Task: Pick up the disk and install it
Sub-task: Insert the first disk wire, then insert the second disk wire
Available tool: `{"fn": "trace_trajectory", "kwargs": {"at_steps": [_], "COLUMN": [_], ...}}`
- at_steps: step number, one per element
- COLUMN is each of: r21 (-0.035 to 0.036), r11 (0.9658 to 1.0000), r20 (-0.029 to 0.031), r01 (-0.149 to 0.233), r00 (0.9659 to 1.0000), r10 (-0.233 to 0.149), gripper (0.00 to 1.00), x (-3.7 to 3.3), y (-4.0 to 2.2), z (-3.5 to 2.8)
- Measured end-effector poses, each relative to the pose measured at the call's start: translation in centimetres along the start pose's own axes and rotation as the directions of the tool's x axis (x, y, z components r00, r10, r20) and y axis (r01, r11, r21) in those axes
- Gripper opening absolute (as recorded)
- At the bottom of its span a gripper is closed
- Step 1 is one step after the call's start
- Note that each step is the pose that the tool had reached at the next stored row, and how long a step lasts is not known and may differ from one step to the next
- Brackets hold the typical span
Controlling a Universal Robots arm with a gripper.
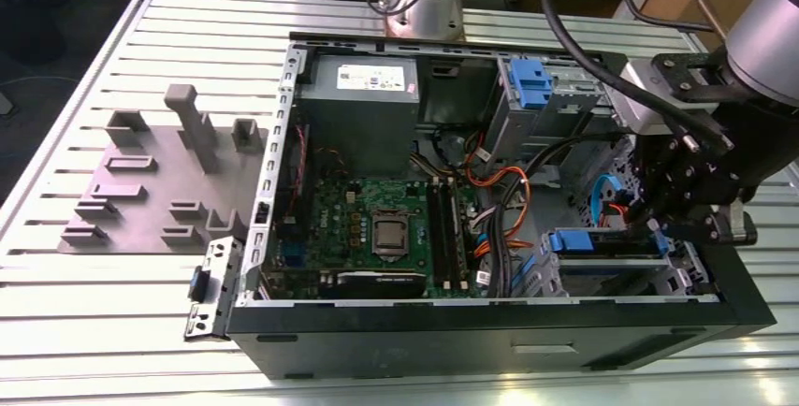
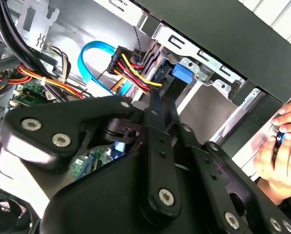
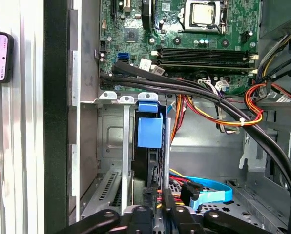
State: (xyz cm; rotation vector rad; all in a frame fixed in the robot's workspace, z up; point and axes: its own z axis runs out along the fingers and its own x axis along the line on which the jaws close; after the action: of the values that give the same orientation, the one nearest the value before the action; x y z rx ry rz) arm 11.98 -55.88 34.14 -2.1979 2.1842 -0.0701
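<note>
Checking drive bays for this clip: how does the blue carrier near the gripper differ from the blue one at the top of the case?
In the exterior view, the lower blue carrier lies flat in its bay beside the gripper, with cables running to it. The upper blue carrier lies flat on top of the drive cage, away from the arm, near the power supply. Both are blue plastic and sit inside the case.

Silver-grey arm (image 1: 764, 41), black cables, black screw-studded gripper (image 2: 155, 122) linkages
</note>
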Motion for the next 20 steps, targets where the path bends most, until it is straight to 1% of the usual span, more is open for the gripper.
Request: {"fn": "trace_trajectory", "kwargs": {"at_steps": [1,3,20], "r21": [0.0000,0.0000,0.0000], "r11": [1.0000,1.0000,1.0000], "r20": [0.0000,-0.0002,0.0000], "r01": [0.000,0.000,0.000], "r00": [1.0000,1.0000,1.0000], "r10": [0.000,0.000,0.000], "gripper": [0.22,0.11,0.11], "x": [0.00,0.00,0.00], "y": [0.00,0.00,0.04], "z": [0.00,-0.01,0.03]}}
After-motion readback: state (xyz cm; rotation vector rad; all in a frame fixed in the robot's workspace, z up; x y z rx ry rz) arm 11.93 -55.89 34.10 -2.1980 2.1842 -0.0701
